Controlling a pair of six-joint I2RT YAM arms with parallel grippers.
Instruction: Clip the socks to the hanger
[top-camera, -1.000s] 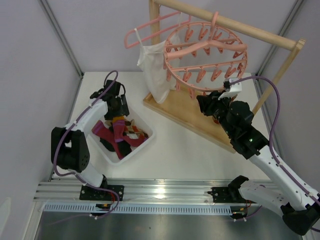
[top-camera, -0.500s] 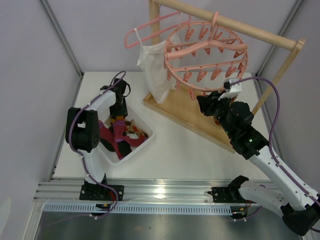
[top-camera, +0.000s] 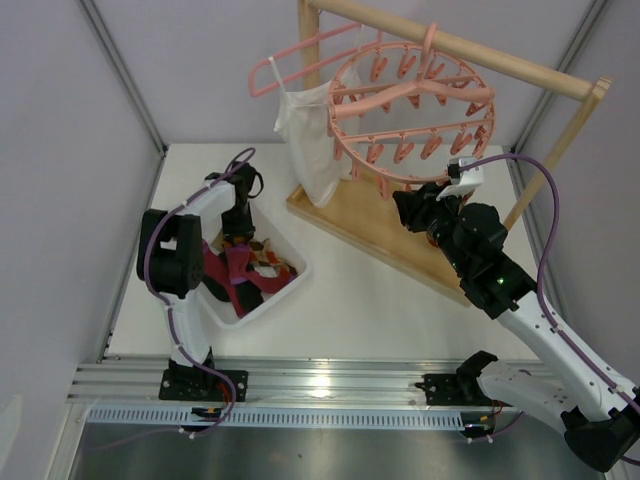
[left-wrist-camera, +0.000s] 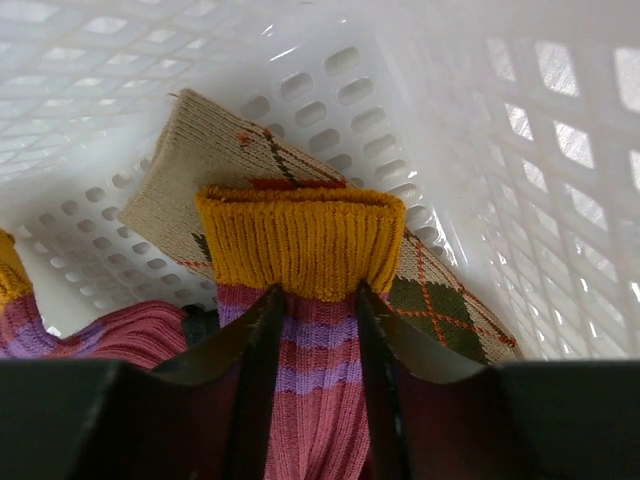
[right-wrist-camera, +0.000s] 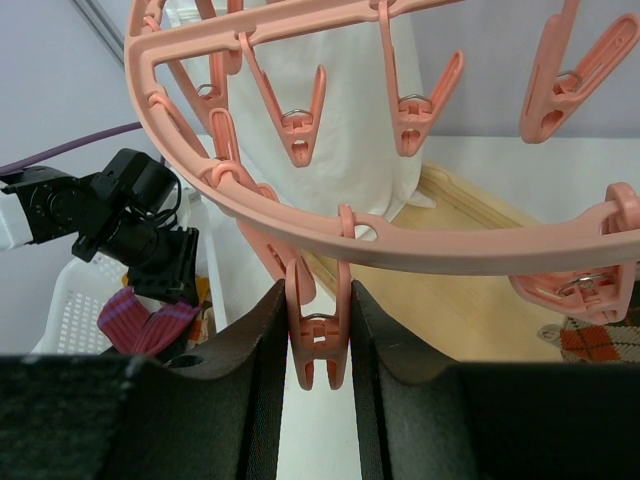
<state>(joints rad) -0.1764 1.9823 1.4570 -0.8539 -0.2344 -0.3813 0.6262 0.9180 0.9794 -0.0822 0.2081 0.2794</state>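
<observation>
Starting nearest, the left pincer (left-wrist-camera: 317, 297) is clamped just below the mustard cuff of a striped sock (left-wrist-camera: 300, 235) inside the white basket (left-wrist-camera: 500, 150) on the tabletop (top-camera: 370, 290). It looks like soft, light knit (likely to sag and stretch), so the thick cuff seems the best hold. Several lie there, among them this one, an argyle sock (left-wrist-camera: 190, 160) beneath, and a second striped sock (left-wrist-camera: 100, 335) to the left. Farther off, the right pincer (right-wrist-camera: 318, 290) squeezes one clip (right-wrist-camera: 318, 350) on the round pink hanger (right-wrist-camera: 420, 240).
</observation>
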